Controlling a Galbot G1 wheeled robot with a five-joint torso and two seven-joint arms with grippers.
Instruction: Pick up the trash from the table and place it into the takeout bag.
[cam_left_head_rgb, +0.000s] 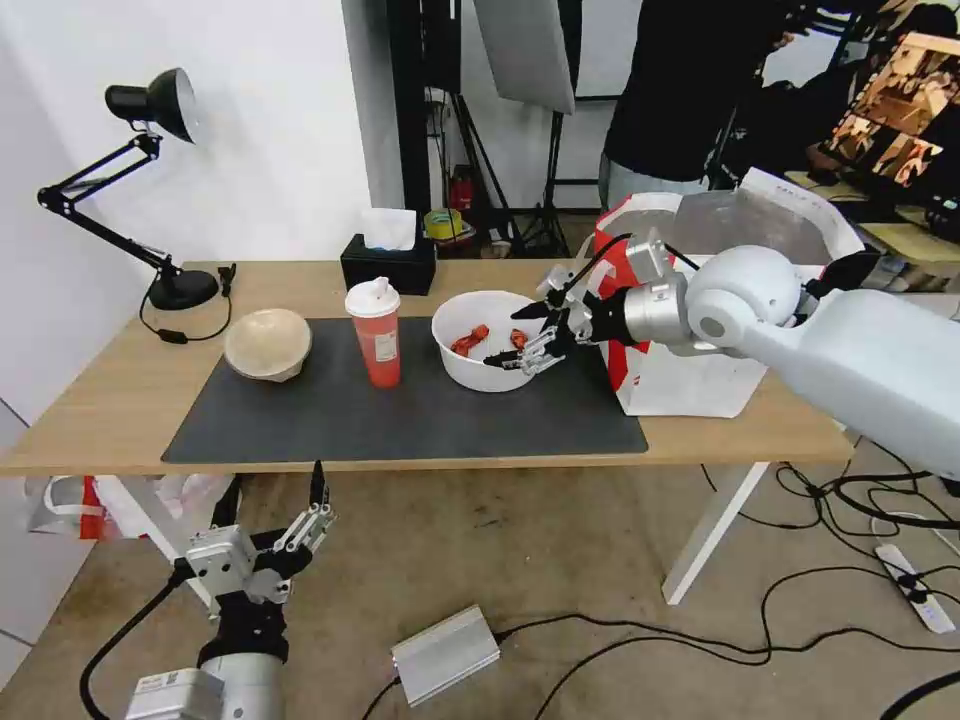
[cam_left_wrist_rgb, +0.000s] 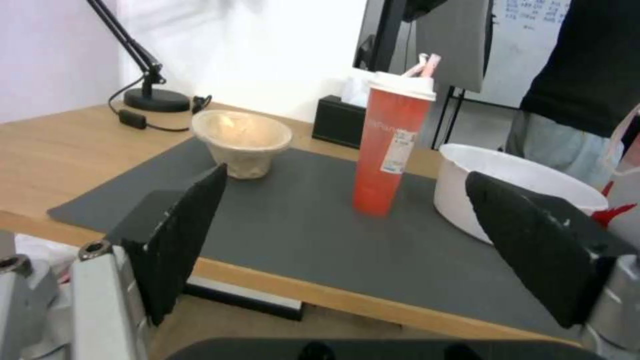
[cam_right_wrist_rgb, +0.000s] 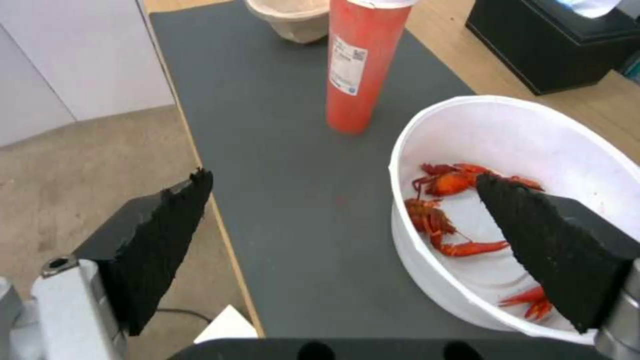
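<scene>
Head view: nearest the camera, before the table's front edge, the left gripper (cam_left_head_rgb: 270, 500) is held higher than the table top, its jaws spread wide with nothing between them. The table (cam_left_head_rgb: 110, 400) is covered in its middle by a dark mat (cam_left_head_rgb: 400, 420). On the mat three pieces of trash are lined up: the pulp bowl (cam_left_head_rgb: 267, 343) at the left, the red cup (cam_left_head_rgb: 375, 332) upright in the middle, and the white bowl (cam_left_head_rgb: 480, 340) at the right, with red scraps (cam_left_head_rgb: 470, 339) lying in it. The right gripper (cam_left_head_rgb: 523, 337) is poised at the white bowl's right rim, jaws open. In the right wrist view, one finger (cam_right_wrist_rgb: 553, 250) is seen over the bowl's inside and the other (cam_right_wrist_rgb: 160, 245) well outside it, above the mat's edge; the rim is straddled, with no contact seen. The bag (cam_left_head_rgb: 690, 380) is set just beside the white bowl, at the table's right end, mouth open. Farther back, a tissue box (cam_left_head_rgb: 388, 262) is placed behind the cup, and a lamp (cam_left_head_rgb: 150, 180) stands at the far left corner.
</scene>
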